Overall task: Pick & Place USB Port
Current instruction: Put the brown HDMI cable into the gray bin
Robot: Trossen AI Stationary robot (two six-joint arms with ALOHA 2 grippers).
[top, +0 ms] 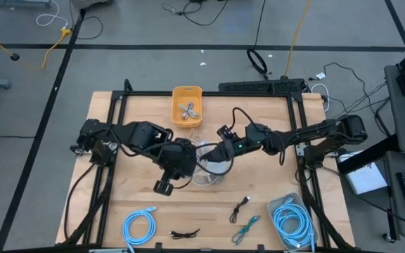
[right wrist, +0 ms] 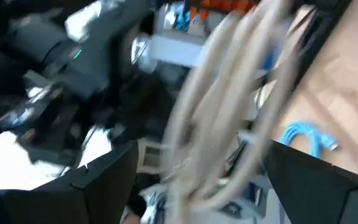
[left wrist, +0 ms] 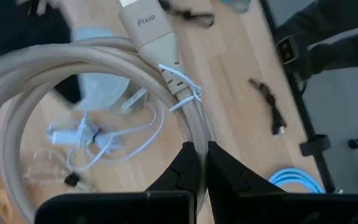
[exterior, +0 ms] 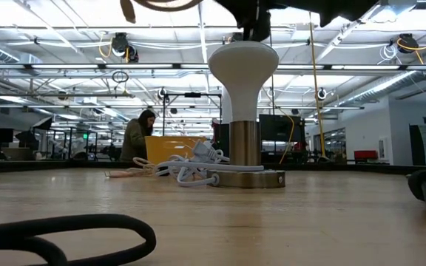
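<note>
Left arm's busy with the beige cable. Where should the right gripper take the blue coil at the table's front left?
Take the blue coil across one side of its ring, coming straight down: it lies flat as an open loop, so one finger fits inside, one outside. Its loose end looks too thin. The left gripper is shut on the beige cable.

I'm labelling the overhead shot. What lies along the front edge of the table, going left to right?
Light blue coiled cable → small black cable → dark USB cable → teal cable → clear bin of blue cable.
</note>
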